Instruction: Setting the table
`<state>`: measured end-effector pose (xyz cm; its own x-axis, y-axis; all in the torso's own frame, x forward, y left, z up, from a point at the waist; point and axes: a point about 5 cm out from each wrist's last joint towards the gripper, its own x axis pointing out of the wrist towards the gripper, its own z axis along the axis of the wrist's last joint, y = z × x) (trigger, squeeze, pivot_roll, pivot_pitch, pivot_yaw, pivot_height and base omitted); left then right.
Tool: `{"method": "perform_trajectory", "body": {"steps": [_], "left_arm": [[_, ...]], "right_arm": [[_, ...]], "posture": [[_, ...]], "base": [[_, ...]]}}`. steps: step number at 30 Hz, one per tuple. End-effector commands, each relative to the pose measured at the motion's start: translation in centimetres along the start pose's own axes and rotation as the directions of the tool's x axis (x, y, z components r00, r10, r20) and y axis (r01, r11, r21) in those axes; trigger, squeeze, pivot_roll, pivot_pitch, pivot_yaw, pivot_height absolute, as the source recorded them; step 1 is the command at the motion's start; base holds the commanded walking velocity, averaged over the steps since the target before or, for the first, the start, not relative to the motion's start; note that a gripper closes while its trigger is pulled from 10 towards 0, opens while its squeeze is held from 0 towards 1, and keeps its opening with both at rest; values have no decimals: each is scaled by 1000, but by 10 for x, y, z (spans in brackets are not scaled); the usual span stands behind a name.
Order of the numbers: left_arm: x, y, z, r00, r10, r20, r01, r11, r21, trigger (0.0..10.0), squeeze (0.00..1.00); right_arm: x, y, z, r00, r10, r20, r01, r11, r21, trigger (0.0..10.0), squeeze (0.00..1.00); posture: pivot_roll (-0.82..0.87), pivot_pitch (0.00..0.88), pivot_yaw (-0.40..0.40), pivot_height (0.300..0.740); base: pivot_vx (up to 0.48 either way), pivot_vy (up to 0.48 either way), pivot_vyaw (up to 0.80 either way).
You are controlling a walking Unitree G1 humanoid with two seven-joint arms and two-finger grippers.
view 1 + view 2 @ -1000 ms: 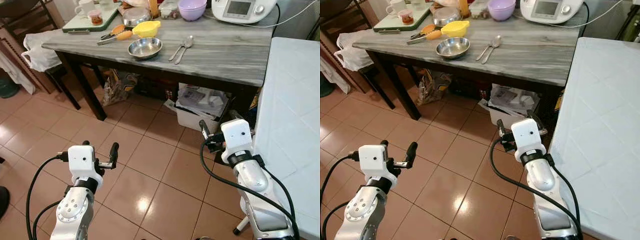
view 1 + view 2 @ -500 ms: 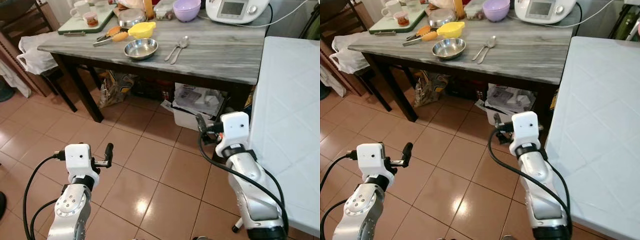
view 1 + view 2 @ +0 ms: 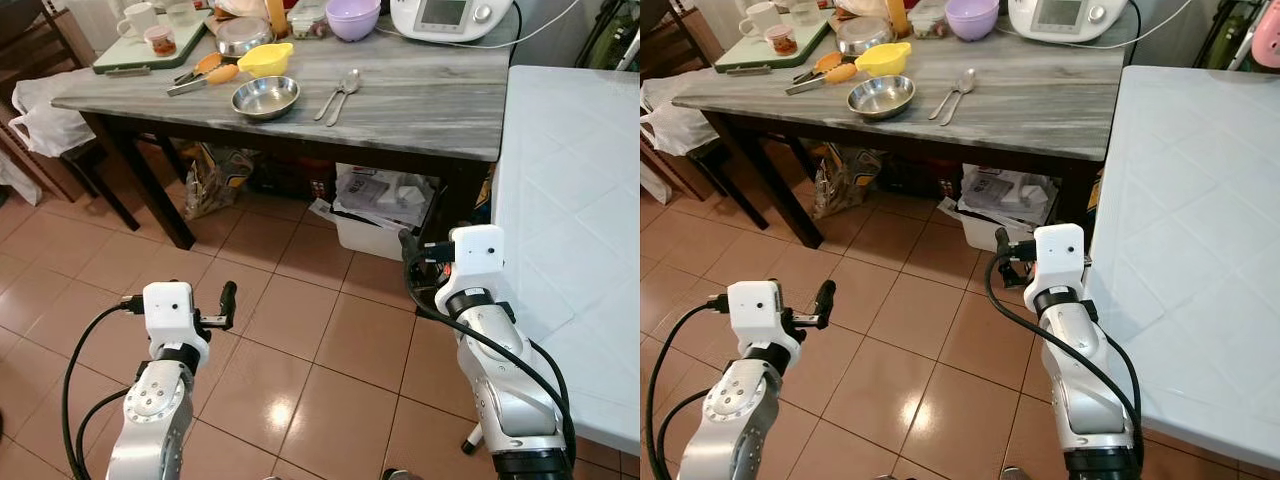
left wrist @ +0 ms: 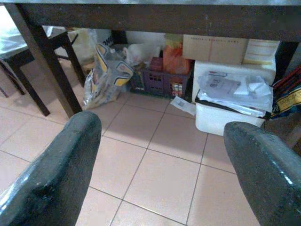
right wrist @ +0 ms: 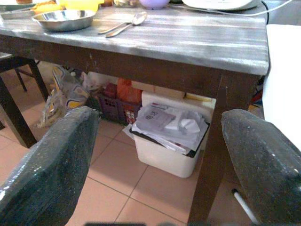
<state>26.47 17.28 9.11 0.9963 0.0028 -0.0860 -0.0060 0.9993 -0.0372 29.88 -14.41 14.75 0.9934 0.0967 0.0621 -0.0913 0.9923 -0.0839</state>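
Grey wood-grain table (image 3: 420, 100) stood ahead of the robot, with a white-covered table (image 3: 570, 200) at its right. Steel bowl (image 3: 265, 96) sat near the front edge; two spoons (image 3: 338, 93) lay just right of it, apart from the bowl. Behind the bowl: yellow bowl (image 3: 266, 58), tongs with orange handles (image 3: 200, 75), a steel lidded pot (image 3: 243, 35), purple bowl (image 3: 353, 17), white appliance (image 3: 453, 14). Green tray (image 3: 140, 50) at the far left corner carried a mug (image 3: 135, 18).

Left gripper (image 4: 155, 174) hung low over the floor tiles, fingers spread wide, holding nothing. Right gripper (image 5: 160, 160) was raised near the table's front right leg (image 5: 211, 141), also released and empty.

Under the table: white bin (image 3: 385, 205) stuffed with papers, a bag (image 4: 106, 73), crates.
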Motion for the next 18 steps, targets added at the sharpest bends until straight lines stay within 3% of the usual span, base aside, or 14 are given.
{"method": "perform_trajectory", "body": {"steps": [1, 3, 12, 18], "left_arm": [[0, 3, -3, 1000, 19, -22, -18, 1000, 16, 10000, 0], [3, 0, 0, 1000, -14, -2, 14, 999, 36, 10000, 0], [6, 13, -1, 998, 56, 9, -56, 998, 38, 10000, 0], [7, 6, -4, 999, 48, -8, -48, 998, 45, 10000, 0]], "right_arm": [[-3, -1, 3, 1000, -15, 4, 15, 1000, 7, 10000, 0], [-5, 1, 0, 1000, -18, -6, 18, 1000, 0, 10000, 0], [0, 0, -4, 1000, -1, -27, 2, 999, 32, 10000, 0], [8, -2, -3, 999, -9, -34, 11, 998, 64, 10000, 0]], "posture": [[-237, 165, 178, 740], [-238, 167, 179, 740], [-205, 115, 130, 740], [-204, 120, 130, 740]], "base": [[0, 0, -675], [0, 0, -694], [0, 0, -717], [0, 0, -719]]}}
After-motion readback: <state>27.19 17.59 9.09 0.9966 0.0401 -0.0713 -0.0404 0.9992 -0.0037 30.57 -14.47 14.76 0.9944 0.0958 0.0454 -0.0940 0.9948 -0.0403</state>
